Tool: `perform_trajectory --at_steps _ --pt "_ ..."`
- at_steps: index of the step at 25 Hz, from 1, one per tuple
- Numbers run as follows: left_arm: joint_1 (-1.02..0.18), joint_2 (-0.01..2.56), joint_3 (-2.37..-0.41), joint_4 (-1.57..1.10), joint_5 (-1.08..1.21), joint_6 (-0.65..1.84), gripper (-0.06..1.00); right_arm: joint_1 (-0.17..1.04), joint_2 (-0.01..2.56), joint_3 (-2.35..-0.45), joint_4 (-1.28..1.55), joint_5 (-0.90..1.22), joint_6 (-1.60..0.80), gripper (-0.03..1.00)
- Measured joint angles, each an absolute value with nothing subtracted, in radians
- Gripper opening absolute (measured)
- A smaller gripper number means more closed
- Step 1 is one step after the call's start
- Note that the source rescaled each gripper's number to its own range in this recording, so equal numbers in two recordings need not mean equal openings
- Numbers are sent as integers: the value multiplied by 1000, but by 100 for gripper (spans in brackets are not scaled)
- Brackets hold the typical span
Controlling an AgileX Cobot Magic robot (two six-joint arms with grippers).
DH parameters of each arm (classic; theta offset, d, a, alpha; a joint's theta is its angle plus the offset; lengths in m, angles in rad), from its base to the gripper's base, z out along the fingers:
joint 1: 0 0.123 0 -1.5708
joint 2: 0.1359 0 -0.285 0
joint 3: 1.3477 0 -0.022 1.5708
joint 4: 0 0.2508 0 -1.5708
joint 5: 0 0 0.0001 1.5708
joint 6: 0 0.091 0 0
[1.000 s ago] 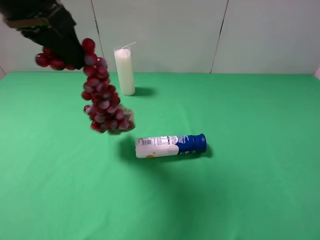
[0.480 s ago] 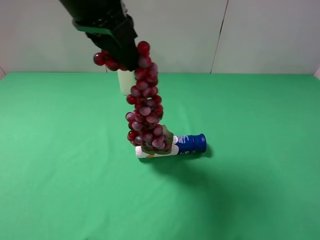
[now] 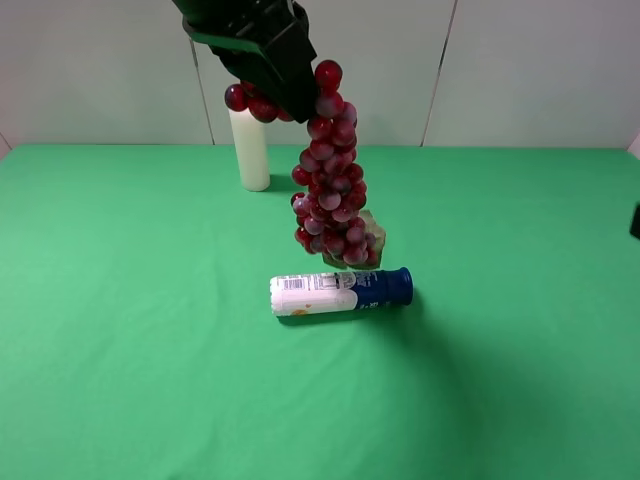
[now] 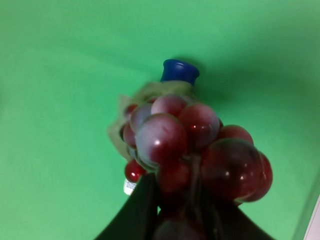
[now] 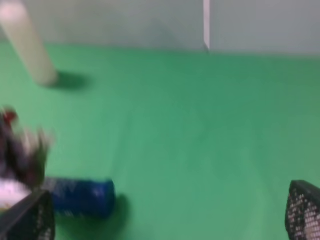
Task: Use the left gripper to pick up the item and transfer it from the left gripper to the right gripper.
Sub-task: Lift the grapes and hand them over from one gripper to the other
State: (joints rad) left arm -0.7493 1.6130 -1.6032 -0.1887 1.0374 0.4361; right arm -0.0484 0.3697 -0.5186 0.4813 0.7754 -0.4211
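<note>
Grapes [image 3: 332,190], grasped by left end effector [image 3: 290,95]: you may swing them loose short of released right end effector [image 5: 167,215], 3 o'clock.

Robot body: mostly matte black.
Left gripper [image 3: 292,100]: blocky black housing, thin green strip [image 3: 215,40] along the upper edge. Its wrist cam shows two plain black tapered fingers [image 4: 140,210]. Right gripper [image 5: 167,216]: black pads [image 5: 304,212] with a fine dotted mesh texture; that view is blurred.
</note>
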Motion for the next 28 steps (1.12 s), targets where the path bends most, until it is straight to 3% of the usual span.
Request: perform_trajectory --at_steps 7,15,28 --pt "-749 1613 -1603 -189 1012 437 0 -48 534 -519 842 703 -888 100" --pt "-749 1613 -1603 -188 998 437 0 -38 694 -517 1117 738 -1245 100" --pt "-749 1613 -1603 -208 997 437 0 274 973 -503 1328 675 -1533 100"
